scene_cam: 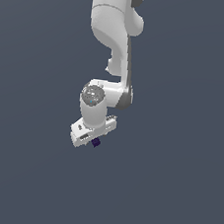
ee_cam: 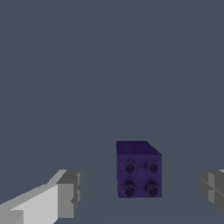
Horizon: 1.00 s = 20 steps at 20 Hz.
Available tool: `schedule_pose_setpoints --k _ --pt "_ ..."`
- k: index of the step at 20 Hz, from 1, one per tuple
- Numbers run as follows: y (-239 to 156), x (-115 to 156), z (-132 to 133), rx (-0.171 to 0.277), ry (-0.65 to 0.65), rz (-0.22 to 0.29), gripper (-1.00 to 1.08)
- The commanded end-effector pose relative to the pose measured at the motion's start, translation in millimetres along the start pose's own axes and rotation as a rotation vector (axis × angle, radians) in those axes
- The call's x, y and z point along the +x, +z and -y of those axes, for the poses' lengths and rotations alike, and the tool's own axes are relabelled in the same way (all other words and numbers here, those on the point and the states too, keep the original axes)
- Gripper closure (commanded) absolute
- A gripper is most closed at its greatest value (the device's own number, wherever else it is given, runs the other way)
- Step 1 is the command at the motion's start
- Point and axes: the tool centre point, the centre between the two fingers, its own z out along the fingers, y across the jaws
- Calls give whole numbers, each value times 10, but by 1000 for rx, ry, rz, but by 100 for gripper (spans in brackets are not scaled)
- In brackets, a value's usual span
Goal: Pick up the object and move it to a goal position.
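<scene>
The object, a tiny dark purple block (scene_cam: 96, 142) with four studs on one face, peeks out just under the white hand of my gripper (scene_cam: 93, 135) in the exterior view. In the wrist view the block (ee_cam: 139, 169) stands between the two grey fingertips (ee_cam: 70, 194), apart from both and closer to the one on the other side. The gripper (ee_cam: 141, 191) is open around it, with clear gaps on each side. I cannot tell whether the block touches the grey surface.
The white arm (scene_cam: 116, 30) comes down from the top of the exterior view. All around is a plain dark grey-blue surface (scene_cam: 174, 191) with no other object and no edge in view.
</scene>
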Motion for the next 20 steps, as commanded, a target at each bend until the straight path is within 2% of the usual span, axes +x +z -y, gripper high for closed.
schedule_pose_setpoints --k 1,9,10,20 --pt "137 -7 6 1 -1 1 -92" --pt "306 0 -4 1 -2 1 -92" --pt "306 0 -4 1 -2 1 108" --pt "304 -1 -3 1 -2 1 108"
